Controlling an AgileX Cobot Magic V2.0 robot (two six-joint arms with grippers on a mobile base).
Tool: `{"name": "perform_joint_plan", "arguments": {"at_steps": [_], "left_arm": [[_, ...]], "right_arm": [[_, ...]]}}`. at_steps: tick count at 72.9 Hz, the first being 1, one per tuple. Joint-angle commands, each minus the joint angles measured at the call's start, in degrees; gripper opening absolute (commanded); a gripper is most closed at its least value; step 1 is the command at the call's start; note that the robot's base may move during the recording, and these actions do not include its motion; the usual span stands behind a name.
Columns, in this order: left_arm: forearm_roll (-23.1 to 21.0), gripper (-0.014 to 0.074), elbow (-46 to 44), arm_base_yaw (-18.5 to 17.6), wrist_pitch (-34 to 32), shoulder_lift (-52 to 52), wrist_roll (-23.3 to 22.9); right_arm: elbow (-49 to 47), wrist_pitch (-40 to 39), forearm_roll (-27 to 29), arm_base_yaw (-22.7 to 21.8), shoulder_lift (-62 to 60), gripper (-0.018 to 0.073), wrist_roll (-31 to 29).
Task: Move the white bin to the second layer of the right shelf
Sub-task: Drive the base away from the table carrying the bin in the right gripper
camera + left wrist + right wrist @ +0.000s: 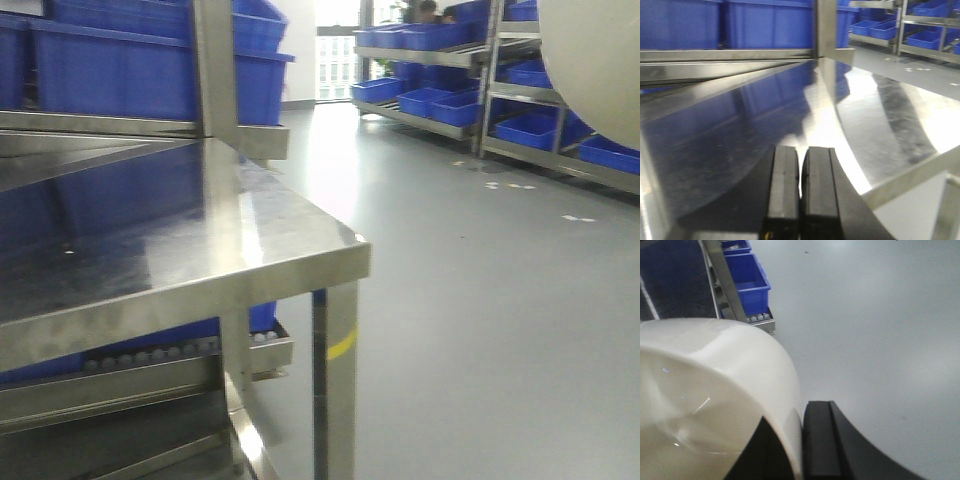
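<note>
White bin (715,385) hung lifted over the grey floor (880,315), its wall pinched by the right hand (790,445), one finger inside and one outside. The left hand (800,185) was closed on nothing above the steel counter (730,125). Pickup looked done. The carry to the far rack (487,80), probably the right shelf, and the set-down on its second layer were not yet done.

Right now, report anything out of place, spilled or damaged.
Small white scraps lie scattered on the floor by the far racks; too small to identify. The bin, its wall clamped in the right jaws, looks undamaged.
</note>
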Motion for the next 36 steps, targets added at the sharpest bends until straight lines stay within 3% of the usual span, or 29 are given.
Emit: {"name": "perform_joint_plan", "arguments": {"at_steps": [1,36], "left_arm": [[0.0,0.0085,2.11,-0.33,-5.01,-0.8,-0.3],[0.0,0.0085,2.11,-0.33,-5.01,-0.8,-0.3]], "right_arm": [[-1.77,-5.92,-0.37,-0.33,-0.06,0.0055,-0.02],[-1.77,-5.92,-0.37,-0.33,-0.06,0.0055,-0.02]]}}
